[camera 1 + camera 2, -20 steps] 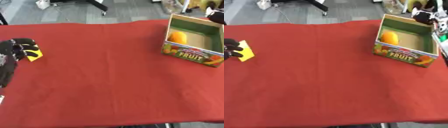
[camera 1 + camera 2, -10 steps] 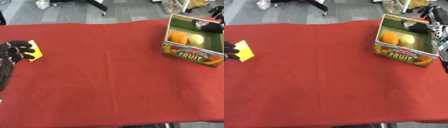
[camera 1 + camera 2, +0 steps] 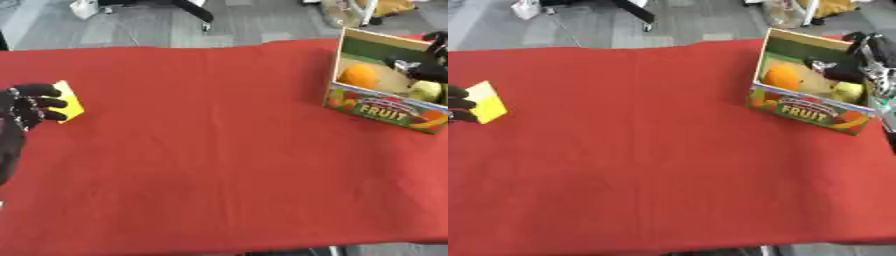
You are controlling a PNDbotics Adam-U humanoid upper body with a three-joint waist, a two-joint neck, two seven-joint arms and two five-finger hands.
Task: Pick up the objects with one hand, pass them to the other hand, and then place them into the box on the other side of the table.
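My left hand point(image 3: 31, 102) has fingers open over the yellow block point(image 3: 70, 101) at the worktop's left edge; it could slip off. Right hand point(image 3: 859, 60) over box point(image 3: 807, 112), fingers' state unclear.

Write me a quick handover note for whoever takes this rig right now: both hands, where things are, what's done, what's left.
Left hand: at the table's left edge, fingers open over the yellow block.
Right hand: over the fruit box at the far right; finger state unclear.
In the box: an orange fruit and a yellow-green fruit.
Done: two fruits boxed.
Left: lift the block, pass it to the right hand, box it.
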